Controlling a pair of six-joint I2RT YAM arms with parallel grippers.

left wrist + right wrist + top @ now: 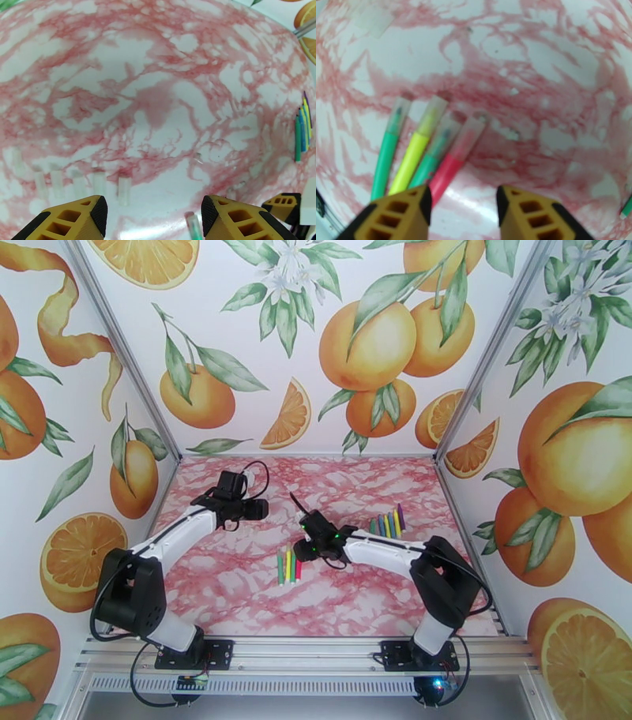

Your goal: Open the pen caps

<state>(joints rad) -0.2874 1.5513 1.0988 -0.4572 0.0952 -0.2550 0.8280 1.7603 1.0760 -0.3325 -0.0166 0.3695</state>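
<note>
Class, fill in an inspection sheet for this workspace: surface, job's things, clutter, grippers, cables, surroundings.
Surface: pink marbled table, flat, no spills seen.
Job's things: four pens side by side, clear caps on; second row of pens further right.
Clutter: faint clear short pieces in a row, possibly loose caps.
Grippers: left gripper open, holding nothing; right gripper open, close to the four pens.
Cables: black cable looped at left wrist.
Surroundings: orange-print walls; metal rail at near edge.
</note>
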